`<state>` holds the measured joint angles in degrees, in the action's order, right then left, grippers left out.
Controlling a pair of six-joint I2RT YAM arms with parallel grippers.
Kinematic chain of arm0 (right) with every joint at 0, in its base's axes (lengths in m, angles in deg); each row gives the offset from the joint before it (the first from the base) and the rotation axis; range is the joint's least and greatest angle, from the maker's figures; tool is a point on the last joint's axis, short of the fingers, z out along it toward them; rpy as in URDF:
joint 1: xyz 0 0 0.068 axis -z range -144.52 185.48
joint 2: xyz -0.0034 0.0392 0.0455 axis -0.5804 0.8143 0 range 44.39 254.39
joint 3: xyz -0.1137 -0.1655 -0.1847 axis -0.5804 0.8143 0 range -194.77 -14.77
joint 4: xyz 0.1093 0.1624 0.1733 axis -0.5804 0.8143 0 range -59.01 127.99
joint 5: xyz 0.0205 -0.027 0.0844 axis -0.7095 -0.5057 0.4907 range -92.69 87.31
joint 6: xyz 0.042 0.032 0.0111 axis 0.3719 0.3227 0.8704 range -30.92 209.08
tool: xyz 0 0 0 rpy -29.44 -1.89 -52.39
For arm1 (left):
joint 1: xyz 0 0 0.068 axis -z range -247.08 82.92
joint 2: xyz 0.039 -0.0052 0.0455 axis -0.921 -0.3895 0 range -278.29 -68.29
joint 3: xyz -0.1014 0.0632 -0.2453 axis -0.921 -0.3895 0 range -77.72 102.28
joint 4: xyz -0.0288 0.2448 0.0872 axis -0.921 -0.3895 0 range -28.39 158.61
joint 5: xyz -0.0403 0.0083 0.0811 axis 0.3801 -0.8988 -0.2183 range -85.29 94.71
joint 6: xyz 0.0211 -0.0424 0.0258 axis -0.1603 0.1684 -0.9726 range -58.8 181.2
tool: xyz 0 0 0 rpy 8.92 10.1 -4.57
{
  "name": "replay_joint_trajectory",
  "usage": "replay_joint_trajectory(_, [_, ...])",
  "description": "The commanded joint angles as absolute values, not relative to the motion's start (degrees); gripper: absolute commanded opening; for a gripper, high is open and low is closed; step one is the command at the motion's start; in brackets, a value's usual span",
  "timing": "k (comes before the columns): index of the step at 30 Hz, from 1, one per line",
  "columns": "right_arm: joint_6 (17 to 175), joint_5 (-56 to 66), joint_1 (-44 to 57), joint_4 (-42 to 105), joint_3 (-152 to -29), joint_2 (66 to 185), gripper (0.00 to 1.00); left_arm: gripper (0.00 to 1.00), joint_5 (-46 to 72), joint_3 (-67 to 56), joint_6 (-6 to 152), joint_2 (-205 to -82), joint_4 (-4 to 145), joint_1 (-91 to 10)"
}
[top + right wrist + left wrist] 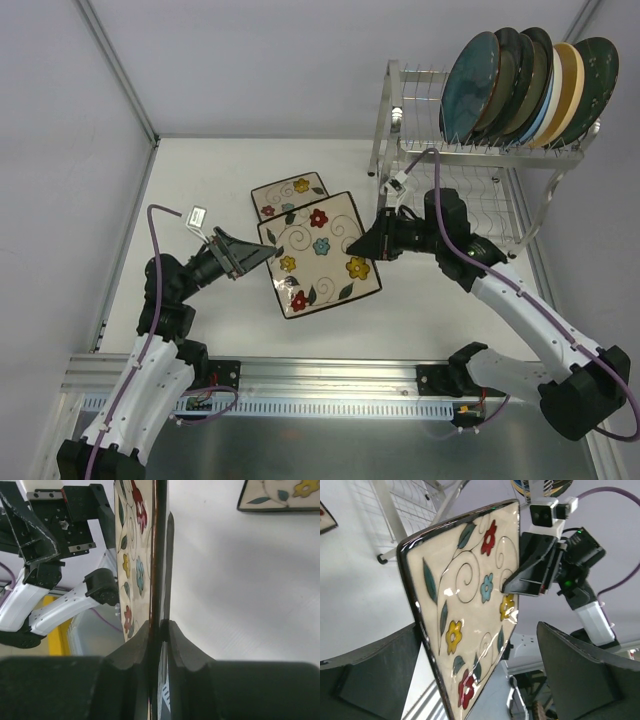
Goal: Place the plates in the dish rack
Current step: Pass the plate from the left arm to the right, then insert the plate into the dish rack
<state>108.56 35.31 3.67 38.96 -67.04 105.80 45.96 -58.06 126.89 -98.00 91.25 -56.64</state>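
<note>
A large square cream floral plate (318, 253) is held tilted above the table between both arms. My right gripper (368, 243) is shut on its right edge; in the right wrist view the plate (132, 555) is edge-on between the closed fingers (159, 626). My left gripper (255, 255) is open at the plate's left edge, its fingers wide apart on either side of the plate (470, 595). A smaller square floral plate (290, 196) lies flat on the table behind. The silver dish rack (392, 110) stands at the back right with several round plates (470, 85) upright on its upper shelf.
The rack's lower tier (500, 215) is bare wire, just behind my right arm. The rack's foot and wire side (395, 515) show in the left wrist view. A metal rail (300, 375) runs along the near edge. White walls enclose the table.
</note>
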Motion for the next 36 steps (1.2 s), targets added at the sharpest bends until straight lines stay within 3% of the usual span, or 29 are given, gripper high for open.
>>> replay_joint_trajectory(1, [107.5, 34.5, 3.6, 33.4, -75.4, 100.4, 0.01, 0.99, 43.5, -57.0, 122.7, -97.2, 90.2, -56.9])
replay_joint_trajectory(6, [104.2, 30.5, 3.6, 38.0, -79.7, 98.9, 0.00, 0.99, 40.7, -55.0, 116.2, -96.4, 81.7, -56.8])
replay_joint_trajectory(19, [98.0, 20.2, 3.7, 40.3, -93.9, 99.1, 0.01, 0.99, 39.1, -55.8, 108.1, -97.5, 77.0, -56.9])
replay_joint_trajectory(36, [91.1, 1.5, 3.8, 26.8, -109.8, 104.9, 0.01, 0.99, 31.7, -48.7, 93.1, -107.6, 59.5, -56.8])
